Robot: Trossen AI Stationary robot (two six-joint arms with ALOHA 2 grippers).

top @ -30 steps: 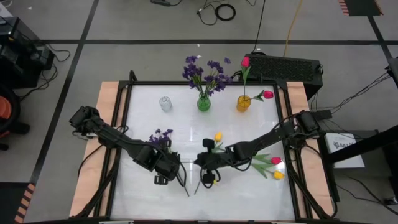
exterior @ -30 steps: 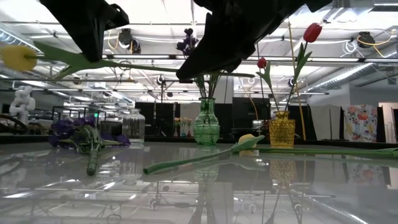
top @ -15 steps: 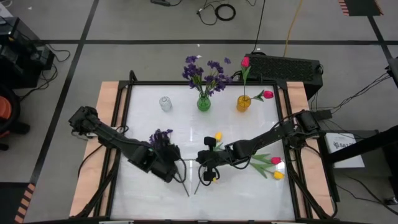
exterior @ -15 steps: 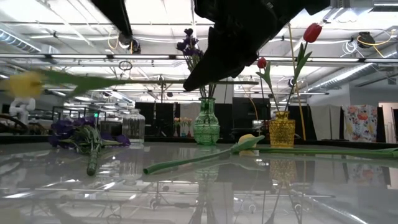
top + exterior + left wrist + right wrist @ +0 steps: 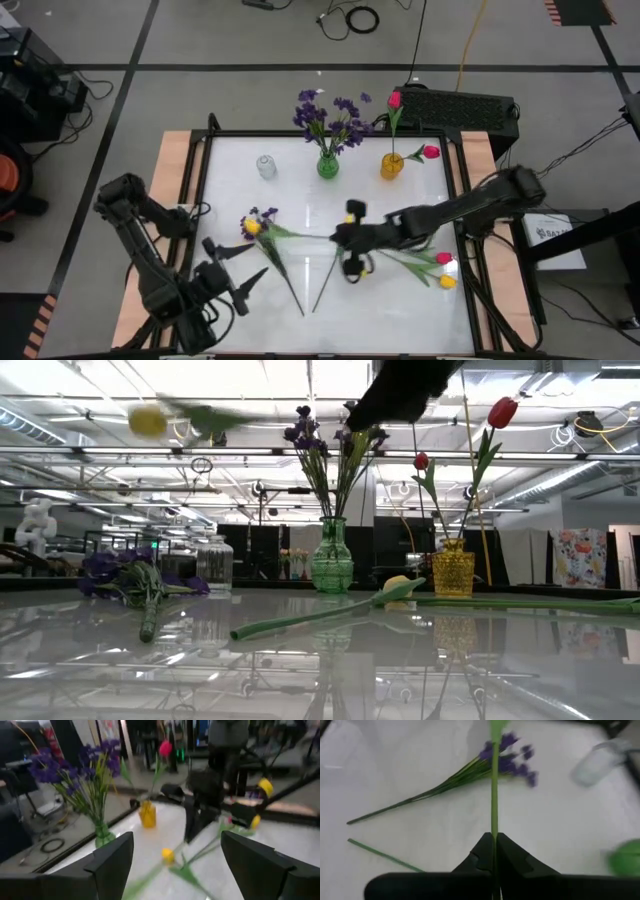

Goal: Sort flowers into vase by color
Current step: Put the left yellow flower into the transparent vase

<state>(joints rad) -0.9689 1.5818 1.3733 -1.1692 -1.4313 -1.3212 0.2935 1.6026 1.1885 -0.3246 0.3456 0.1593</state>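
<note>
**Right gripper carries a yellow tulip; left gripper waits with fingers spread**

The right gripper [image 5: 345, 238] hangs just in front of the green vase [image 5: 328, 165], its fingers [image 5: 479, 855] pressed together on a thin green stem [image 5: 494, 790]. That stem runs toward the left arm's side and ends in a yellow tulip bud [image 5: 253, 228], seen aloft in the low view. A purple bunch [image 5: 262, 216] lies on the white table [image 5: 300, 190] in front of the green vase, left of the right gripper. The green vase holds purple blossoms [image 5: 330, 115]. Right of it, the yellow vase [image 5: 391, 166] holds pink-red tulips [image 5: 394, 99]. More tulips [image 5: 444, 270] lie farther right and nearer the front. The left gripper [image 5: 222, 272], fingers apart and gripping nothing, hovers far in front and left of the green vase.
</note>
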